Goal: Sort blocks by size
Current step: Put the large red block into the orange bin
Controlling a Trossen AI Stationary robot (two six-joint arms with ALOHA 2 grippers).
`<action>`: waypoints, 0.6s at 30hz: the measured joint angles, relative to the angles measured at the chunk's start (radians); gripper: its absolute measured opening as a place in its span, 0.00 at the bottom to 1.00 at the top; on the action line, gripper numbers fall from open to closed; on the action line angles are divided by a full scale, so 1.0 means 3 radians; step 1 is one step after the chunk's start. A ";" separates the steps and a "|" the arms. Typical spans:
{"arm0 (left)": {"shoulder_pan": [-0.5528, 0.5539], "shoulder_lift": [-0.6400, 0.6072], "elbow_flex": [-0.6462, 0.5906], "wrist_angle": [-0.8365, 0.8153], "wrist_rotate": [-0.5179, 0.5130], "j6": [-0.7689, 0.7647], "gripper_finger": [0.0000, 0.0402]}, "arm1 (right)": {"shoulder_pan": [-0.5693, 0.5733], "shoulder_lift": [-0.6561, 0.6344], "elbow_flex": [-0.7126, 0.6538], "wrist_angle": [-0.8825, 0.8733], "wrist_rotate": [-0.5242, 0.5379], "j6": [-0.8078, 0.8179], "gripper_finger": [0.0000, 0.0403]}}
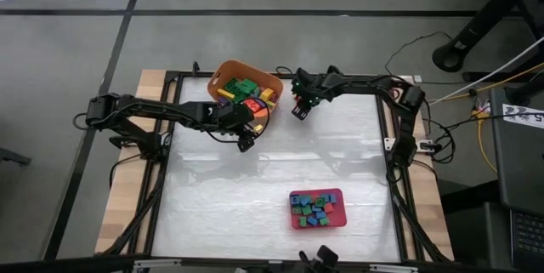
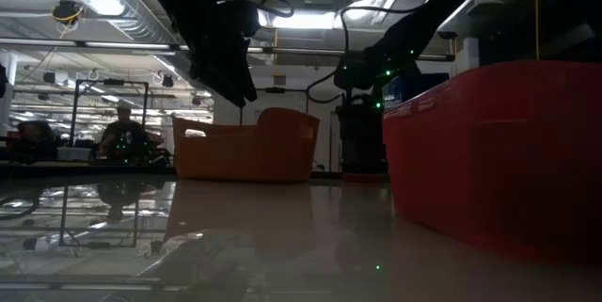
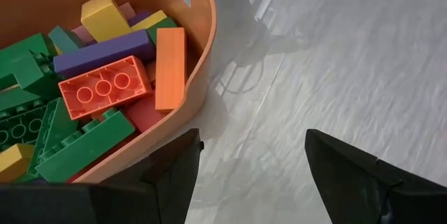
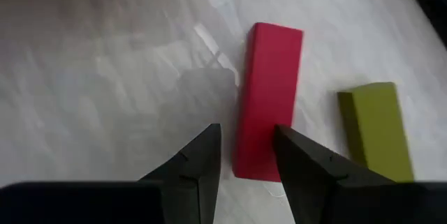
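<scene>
The blocks sit in two containers and loose on the worktop. Long ones, green, yellow, red and purple, fill the orange tub (image 1: pixel 274 82) near the far edge of the worktop, a little left of the middle. In the left wrist view the tub (image 3: pixel 199 56) holds a red block (image 3: pixel 105 93) with its hollow underside facing up, an orange block (image 3: pixel 170 67) lying against the tub's inner wall, a purple block (image 3: pixel 105 53), a yellow block (image 3: pixel 105 16) and several green blocks (image 3: pixel 80 144). Small square blocks (image 1: pixel 313 210), green and blue among them, lie in the red tray (image 1: pixel 341 196) near the front edge, right of the middle.

Two loose blocks show in the right wrist view: a long red block (image 4: pixel 269 98) lying flat on the white worktop (image 4: pixel 105 77), and a yellow-green block (image 4: pixel 376 130) beside it, the two apart.

The right gripper (image 4: pixel 244 161) is just right of the tub, near the far edge. Its fingers are partly spread and pinch nothing; one fingertip overlaps the near end of the long red block in the picture, but contact cannot be told.

The left gripper (image 3: pixel 251 175) is at the front side of the tub, by its outer wall, over bare worktop (image 1: pixel 255 213). Its fingers (image 3: pixel 349 165) are spread wide and hold nothing.

The low view shows the tub (image 2: pixel 246 147), the tray wall (image 2: pixel 499 151) and a person (image 2: pixel 120 135) far behind the table.
</scene>
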 joint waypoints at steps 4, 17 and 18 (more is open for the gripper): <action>0.0000 0.0000 0.0000 0.0000 0.0000 0.0000 0.61 | 0.0000 0.0013 0.0000 0.0006 0.0178 -0.0002 0.34; 0.0000 0.0000 0.0000 0.0000 0.0000 0.0001 0.61 | 0.0003 -0.0011 0.0018 -0.0011 0.0257 -0.0050 0.34; 0.0000 0.0000 0.0000 0.0000 0.0000 0.0001 0.61 | 0.0001 -0.0011 0.0031 -0.0015 0.0257 -0.0089 0.34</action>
